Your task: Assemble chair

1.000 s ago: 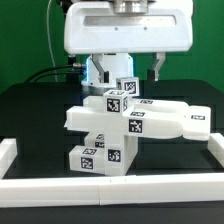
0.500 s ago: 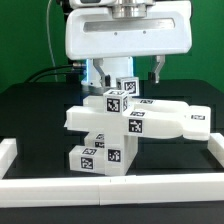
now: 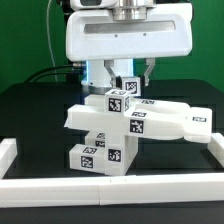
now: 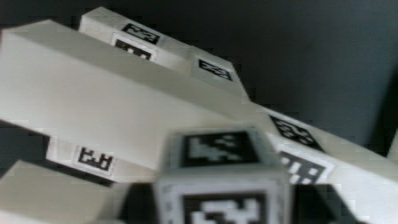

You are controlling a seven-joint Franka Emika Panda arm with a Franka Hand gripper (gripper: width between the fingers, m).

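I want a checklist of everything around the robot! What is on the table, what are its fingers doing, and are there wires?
Surface: black table, bordered by white rails.
Job's things: tagged white chair parts stacked in the middle; a small tagged block on top.
Clutter: nothing seen.
Grippers: gripper directly above the small block, fingers either side; block gripped.
Cables: dark cables behind the arm.
Surroundings: green wall.

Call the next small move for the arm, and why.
Probably a turn of the gripped part. The gripper hangs over the tagged cube-ended part that tops the chair, one finger on each side. In the wrist view that part sits centred but blurred, and the fingers have closed on it.
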